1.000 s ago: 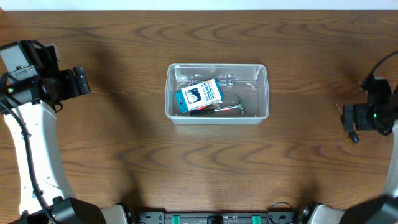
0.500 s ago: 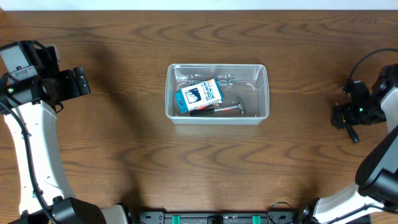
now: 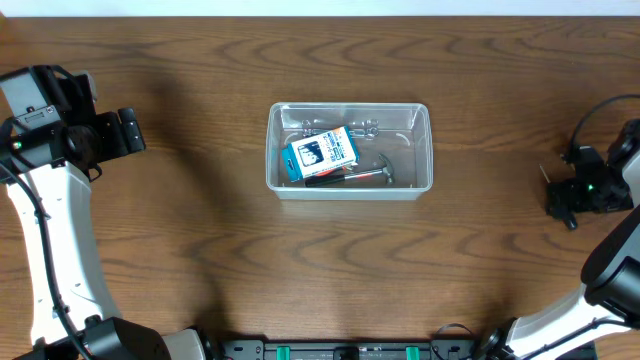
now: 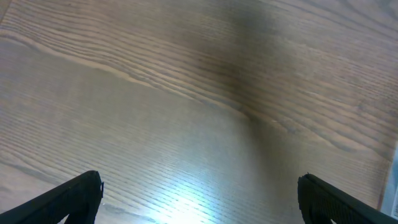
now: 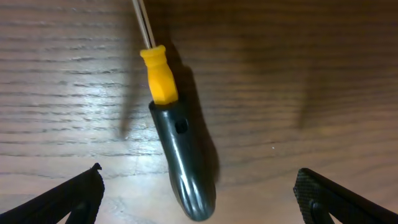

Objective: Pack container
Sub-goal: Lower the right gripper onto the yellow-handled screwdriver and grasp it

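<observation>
The clear plastic container (image 3: 349, 106) stands at the table's middle. In it lie a small blue-and-white printed box (image 3: 321, 152), a hammer (image 3: 372, 174) and other small tools. A screwdriver (image 5: 182, 158) with a black handle and a yellow collar lies on the wood at the far right. My right gripper (image 5: 199, 199) is open just above it, with the handle's end between the fingers and not touching them. In the overhead view the right gripper (image 3: 562, 197) covers most of it. My left gripper (image 3: 128, 131) is open and empty at the far left, over bare wood (image 4: 202, 199).
The table is dark wood grain. A black cable loops from the right arm (image 3: 600, 110). The table's back edge runs along the top of the overhead view.
The right gripper shifted left and then back a little to the right, staying over the screwdriver. The left arm and the container's contents have not moved.
</observation>
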You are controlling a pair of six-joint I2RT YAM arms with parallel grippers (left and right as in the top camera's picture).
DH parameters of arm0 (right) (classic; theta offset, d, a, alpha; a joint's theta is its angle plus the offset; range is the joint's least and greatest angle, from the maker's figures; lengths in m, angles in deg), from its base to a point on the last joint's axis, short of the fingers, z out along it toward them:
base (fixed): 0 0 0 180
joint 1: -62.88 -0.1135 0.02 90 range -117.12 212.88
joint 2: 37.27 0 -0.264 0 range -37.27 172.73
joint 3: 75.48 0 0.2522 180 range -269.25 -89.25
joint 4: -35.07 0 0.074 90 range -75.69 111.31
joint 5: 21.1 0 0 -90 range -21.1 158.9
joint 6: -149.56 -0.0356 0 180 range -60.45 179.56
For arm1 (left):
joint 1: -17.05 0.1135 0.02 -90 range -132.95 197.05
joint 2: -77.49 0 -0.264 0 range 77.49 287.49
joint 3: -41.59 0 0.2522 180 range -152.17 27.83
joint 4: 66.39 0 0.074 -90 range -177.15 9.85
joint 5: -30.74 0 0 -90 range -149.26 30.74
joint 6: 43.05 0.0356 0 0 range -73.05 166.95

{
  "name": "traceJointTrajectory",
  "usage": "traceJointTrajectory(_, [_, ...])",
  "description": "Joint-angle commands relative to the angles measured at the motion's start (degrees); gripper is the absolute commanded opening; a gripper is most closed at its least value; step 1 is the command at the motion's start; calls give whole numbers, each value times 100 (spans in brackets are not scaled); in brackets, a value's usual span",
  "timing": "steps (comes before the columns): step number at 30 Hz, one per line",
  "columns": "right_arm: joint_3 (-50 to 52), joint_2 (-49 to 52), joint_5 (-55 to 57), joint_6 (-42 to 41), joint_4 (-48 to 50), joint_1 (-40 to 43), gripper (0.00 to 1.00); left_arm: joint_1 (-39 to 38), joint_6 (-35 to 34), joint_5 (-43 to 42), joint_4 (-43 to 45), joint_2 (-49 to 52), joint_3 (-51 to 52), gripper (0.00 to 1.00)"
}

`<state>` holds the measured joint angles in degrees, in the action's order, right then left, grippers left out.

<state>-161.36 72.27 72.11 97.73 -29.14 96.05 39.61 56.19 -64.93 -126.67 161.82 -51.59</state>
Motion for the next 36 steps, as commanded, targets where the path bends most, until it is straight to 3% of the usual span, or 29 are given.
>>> traceJointTrajectory(1, [68,122,-131,138,17,-22,99,24,79,-31,-35,-4,-13,98])
traceJointTrajectory(23, [68,525,-133,177,105,-28,99,24,79,-31,-33,-4,-13,98])
traceJointTrajectory(28, [68,525,-133,177,122,-101,89,24,81,-31,-31,-4,-13,98])
traceJointTrajectory(31, [68,525,-133,177,125,-160,73,24,79,-31,-33,-4,-13,98])
traceJointTrajectory(36, [68,525,-133,173,140,-210,58,24,81,-31,-33,-4,-13,98])
